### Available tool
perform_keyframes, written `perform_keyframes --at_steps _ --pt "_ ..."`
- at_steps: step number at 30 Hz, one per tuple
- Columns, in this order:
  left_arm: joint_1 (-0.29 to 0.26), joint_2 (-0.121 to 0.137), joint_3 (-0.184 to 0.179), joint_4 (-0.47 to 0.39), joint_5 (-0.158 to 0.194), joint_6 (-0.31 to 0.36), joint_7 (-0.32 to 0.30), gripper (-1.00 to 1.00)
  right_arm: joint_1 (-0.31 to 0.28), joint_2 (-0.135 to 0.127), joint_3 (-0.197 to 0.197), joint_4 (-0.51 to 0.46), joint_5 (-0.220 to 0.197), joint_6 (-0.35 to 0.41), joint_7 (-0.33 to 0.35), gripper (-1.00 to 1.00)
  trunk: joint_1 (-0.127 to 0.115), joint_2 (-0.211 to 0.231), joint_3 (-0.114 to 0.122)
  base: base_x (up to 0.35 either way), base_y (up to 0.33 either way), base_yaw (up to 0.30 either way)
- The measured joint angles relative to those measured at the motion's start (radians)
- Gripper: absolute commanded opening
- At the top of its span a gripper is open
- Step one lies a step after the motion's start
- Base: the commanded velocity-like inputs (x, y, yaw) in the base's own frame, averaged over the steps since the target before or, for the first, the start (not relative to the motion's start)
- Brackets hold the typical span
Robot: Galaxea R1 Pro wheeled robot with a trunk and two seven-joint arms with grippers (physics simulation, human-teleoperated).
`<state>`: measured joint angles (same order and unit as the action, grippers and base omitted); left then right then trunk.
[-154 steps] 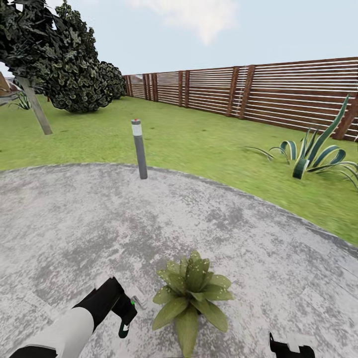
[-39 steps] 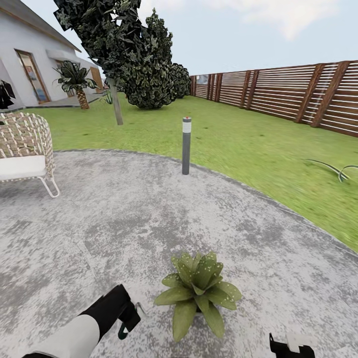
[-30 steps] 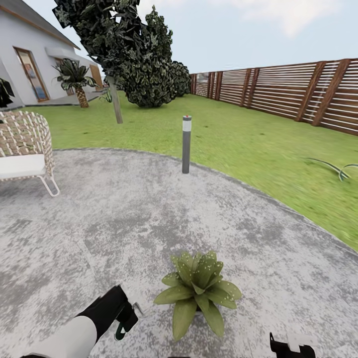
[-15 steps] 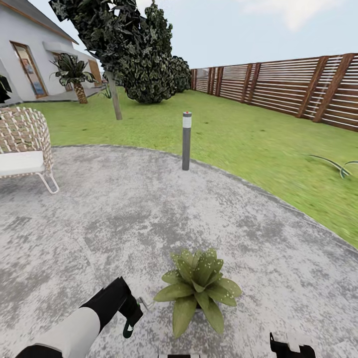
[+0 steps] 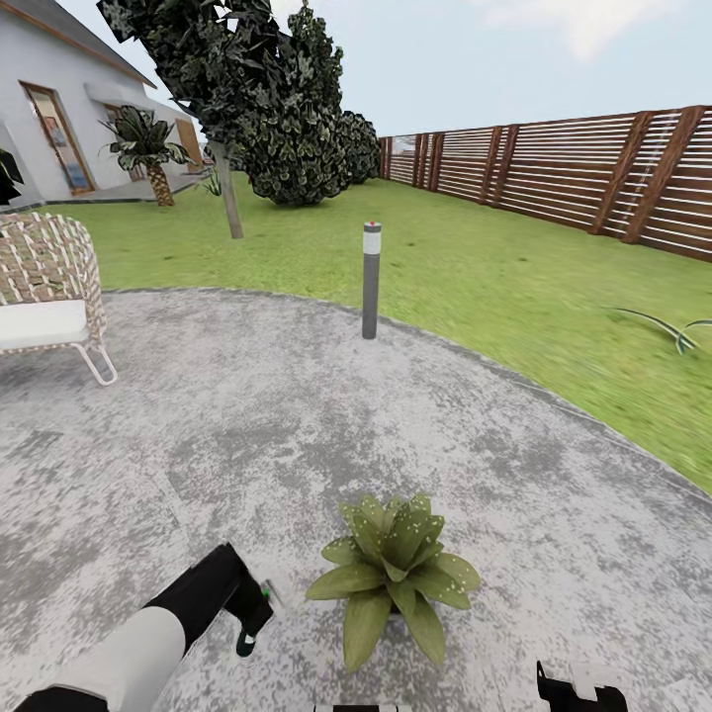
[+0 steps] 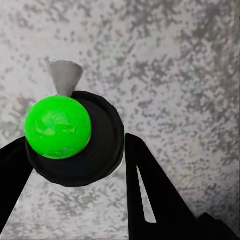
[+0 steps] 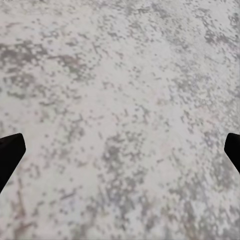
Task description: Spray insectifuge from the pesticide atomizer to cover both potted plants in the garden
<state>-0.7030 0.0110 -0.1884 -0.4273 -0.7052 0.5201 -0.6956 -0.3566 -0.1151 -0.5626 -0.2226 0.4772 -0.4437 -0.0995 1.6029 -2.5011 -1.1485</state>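
A potted plant (image 5: 392, 572) with speckled green leaves stands on the round stone patio (image 5: 297, 415) of the garden, low in the head view. Just left of it, my left gripper (image 5: 253, 623) is shut on the pesticide atomizer (image 5: 265, 593), a little apart from the leaves. In the left wrist view the atomizer (image 6: 58, 127) shows a bright green ball on a dark disc with a grey nozzle, held between the black fingers (image 6: 150, 195) above bare stone. My right gripper (image 5: 581, 689) hangs low to the plant's right; its wrist view shows it (image 7: 120, 150) open over bare patio.
A grey bollard light (image 5: 371, 280) stands at the patio's far edge. A white wicker chair (image 5: 44, 297) sits at the left. Lawn (image 5: 514, 297), a dark tree (image 5: 247, 89), a house (image 5: 49, 119) and a slatted wooden fence (image 5: 593, 178) lie beyond.
The camera has turned left since the oldest frame, bringing the chair and house into view. In the last half second my left gripper drew slightly back from the plant with the atomizer.
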Motion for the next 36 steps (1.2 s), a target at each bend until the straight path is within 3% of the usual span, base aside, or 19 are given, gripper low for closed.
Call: perform_keyframes --at_steps 4,8,11,14,21,25,33,35,36 --pt "0.006 0.024 -0.001 -0.038 0.0 -0.048 -0.047 -1.0 0.0 0.0 0.0 0.0 0.0 0.0 0.0 1.0 0.0 0.0 0.0 0.0 0.0 0.0" --pt "0.007 0.028 -0.009 -0.043 -0.009 -0.089 -0.054 -1.0 0.0 0.0 0.0 0.001 0.0 0.001 0.001 1.0 0.0 0.0 0.0 0.0 0.0 0.0" --pt "0.009 0.025 -0.01 -0.036 -0.013 -0.208 -0.054 -1.0 0.0 -0.002 0.0 0.0 0.0 0.001 0.001 1.0 0.0 0.0 0.0 0.0 0.0 0.0" --pt "0.011 0.025 -0.007 -0.031 -0.015 -0.238 -0.05 -1.0 0.0 -0.003 -0.001 0.0 0.0 0.001 0.002 1.0 0.0 0.0 0.0 0.0 0.0 0.0" --pt "0.011 0.027 0.003 -0.032 -0.008 -0.227 -0.047 -1.0 0.0 -0.003 -0.001 -0.001 -0.001 0.001 0.0 1.0 0.0 0.0 0.0 -0.126 -0.152 0.0" --pt "0.011 0.023 -0.007 -0.032 -0.011 -0.132 -0.051 -1.0 0.0 -0.003 -0.002 -0.001 -0.001 0.001 0.0 1.0 0.001 0.0 0.0 -0.263 -0.191 0.015" --pt "0.005 0.029 0.002 -0.042 -0.003 -0.114 -0.056 -1.0 0.0 -0.002 -0.001 0.0 -0.002 0.001 0.0 1.0 0.0 0.0 -0.007 -0.08 -0.045 0.161" --pt "0.001 0.028 0.003 -0.042 -0.002 -0.111 -0.085 -1.0 0.0 -0.002 0.0 0.0 -0.001 0.001 0.0 1.0 0.0 0.0 -0.009 -0.001 -0.001 0.181" --pt "-0.003 0.025 0.002 -0.043 -0.003 -0.078 -0.126 -1.0 0.0 -0.002 0.0 0.0 -0.001 0.001 0.0 1.0 0.0 0.0 -0.01 0.0 0.0 0.14"
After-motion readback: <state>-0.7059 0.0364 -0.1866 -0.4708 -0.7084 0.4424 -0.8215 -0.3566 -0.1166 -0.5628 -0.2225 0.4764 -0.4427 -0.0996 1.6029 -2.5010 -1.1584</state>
